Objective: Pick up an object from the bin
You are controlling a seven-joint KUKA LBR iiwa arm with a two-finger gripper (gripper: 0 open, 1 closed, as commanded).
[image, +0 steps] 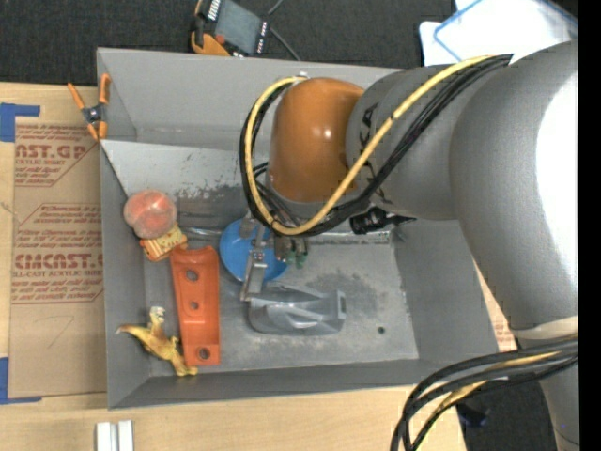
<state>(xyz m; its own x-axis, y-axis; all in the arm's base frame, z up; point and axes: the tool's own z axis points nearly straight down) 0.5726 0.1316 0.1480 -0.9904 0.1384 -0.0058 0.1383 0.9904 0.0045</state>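
Arm (488,158) entered from the right and covered the upper right of the grey bin (169,101). Its orange wrist cover (315,139) sat over the bin's middle, with a yellow and black cable loop (249,148) hanging on its left side. The gripper (255,269) pointed down below the cover, at the lower right edge of a blue round disc (235,247) near the centre of the bin floor. Whether the gripper was spread or pressed together could not be told, since the wrist hid most of it, and nothing was seen held. An orange flat bar with holes (195,303) lay lengthwise left of the disc, close beside it. A grey translucent curved piece (296,313) lay just below the gripper, toward the near wall. A pink ball on a yellow base (150,212) rested against the left wall, above the bar. A small yellow dinosaur figure (161,341) lay in the near left corner, touching the bar's lower end.
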